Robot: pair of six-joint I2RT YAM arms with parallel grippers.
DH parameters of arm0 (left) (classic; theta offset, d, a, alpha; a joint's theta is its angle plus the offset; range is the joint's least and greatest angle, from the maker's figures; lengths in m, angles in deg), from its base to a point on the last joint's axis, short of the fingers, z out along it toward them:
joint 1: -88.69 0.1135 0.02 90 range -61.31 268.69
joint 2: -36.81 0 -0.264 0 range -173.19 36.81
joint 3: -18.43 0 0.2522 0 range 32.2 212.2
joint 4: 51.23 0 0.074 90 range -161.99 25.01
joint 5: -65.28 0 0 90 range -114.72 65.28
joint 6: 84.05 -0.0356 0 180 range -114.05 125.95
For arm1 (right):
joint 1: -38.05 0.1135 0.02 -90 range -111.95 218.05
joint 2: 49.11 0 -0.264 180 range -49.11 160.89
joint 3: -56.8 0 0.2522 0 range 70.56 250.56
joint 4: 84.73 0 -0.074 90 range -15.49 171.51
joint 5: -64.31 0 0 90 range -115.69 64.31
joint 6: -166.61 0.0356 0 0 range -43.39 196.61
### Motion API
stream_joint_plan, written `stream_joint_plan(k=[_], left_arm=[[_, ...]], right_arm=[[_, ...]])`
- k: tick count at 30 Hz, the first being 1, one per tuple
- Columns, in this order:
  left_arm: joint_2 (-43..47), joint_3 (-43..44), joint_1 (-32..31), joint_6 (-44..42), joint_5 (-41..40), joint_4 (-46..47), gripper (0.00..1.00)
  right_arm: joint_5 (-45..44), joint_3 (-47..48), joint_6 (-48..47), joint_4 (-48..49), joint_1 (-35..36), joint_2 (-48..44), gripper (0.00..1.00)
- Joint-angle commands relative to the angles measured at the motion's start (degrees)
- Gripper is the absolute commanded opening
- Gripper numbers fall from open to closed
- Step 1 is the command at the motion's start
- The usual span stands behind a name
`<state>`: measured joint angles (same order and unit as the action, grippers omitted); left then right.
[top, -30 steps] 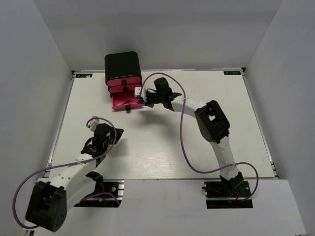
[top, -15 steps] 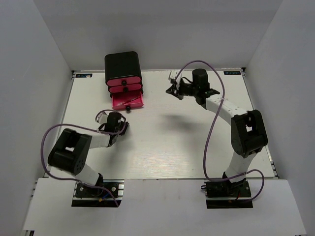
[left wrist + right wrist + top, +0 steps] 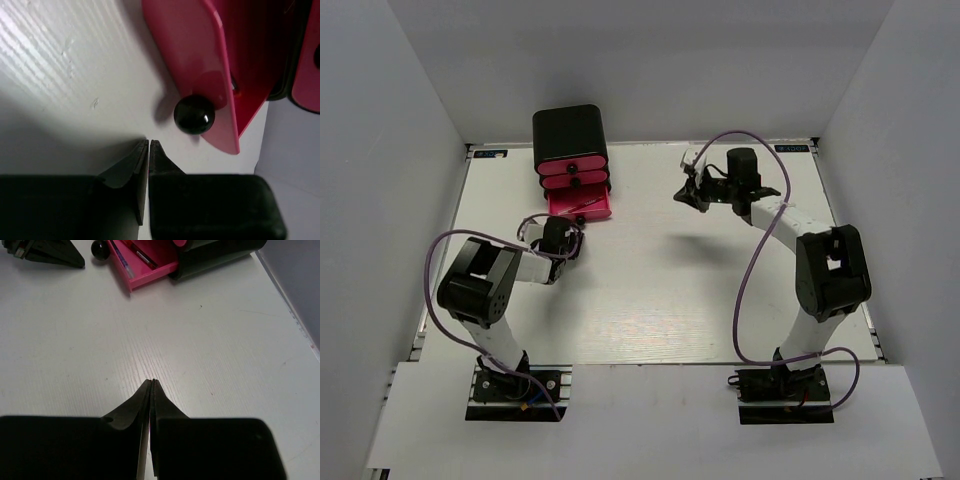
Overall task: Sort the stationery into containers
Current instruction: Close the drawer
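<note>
The black cabinet [image 3: 570,133] stands at the table's far left. Its two upper pink drawers are closed and its bottom pink drawer [image 3: 582,204] is pulled out. In the right wrist view that drawer [image 3: 150,270] holds a red pen [image 3: 139,253] and a whitish pen [image 3: 122,258]. My left gripper [image 3: 567,238] is shut and empty, its tips [image 3: 148,142] just short of the bottom drawer's black knob [image 3: 194,114]. My right gripper [image 3: 694,192] is shut and empty, well to the right of the cabinet and above bare table [image 3: 152,382]. The markers and the eraser are out of view.
White walls close in the table on the left, back and right. Purple cables loop over both arms. The left arm's elbow [image 3: 470,290] is folded near the table's left side. The left gripper [image 3: 47,252] shows at the top left of the right wrist view.
My right gripper has pulled away from the open drawer to the right. My left gripper has moved up to the drawer's knob, its arm folding in. The drawer is still as far out as before.
</note>
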<state>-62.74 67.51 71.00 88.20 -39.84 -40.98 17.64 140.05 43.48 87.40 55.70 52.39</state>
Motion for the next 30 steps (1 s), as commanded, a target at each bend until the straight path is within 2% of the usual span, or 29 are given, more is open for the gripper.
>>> stream_joint_plan(k=[1,9,13,19,30], left_arm=[[-2.05,0.99,0.99,0.97,-2.11,0.07,0.18],[-6.18,4.15,3.36,1.59,-0.79,1.65,0.23],[-6.71,4.15,3.37,1.59,0.35,3.32,0.33],[-7.76,4.15,3.89,1.59,0.88,5.08,0.38],[-10.05,9.5,5.56,2.12,1.4,3.41,0.48]], right_arm=[[2.19,-0.67,0.96,0.0,-0.69,-3.14,0.06],[2.28,-1.03,0.87,-0.44,-1.91,-3.5,0.06],[2.28,-1.11,0.87,-0.53,-1.92,-3.5,0.06],[2.28,-1.2,0.87,-0.53,-2.0,-3.49,0.06],[1.93,-1.55,-0.27,-1.5,-2.27,-3.49,0.06]])
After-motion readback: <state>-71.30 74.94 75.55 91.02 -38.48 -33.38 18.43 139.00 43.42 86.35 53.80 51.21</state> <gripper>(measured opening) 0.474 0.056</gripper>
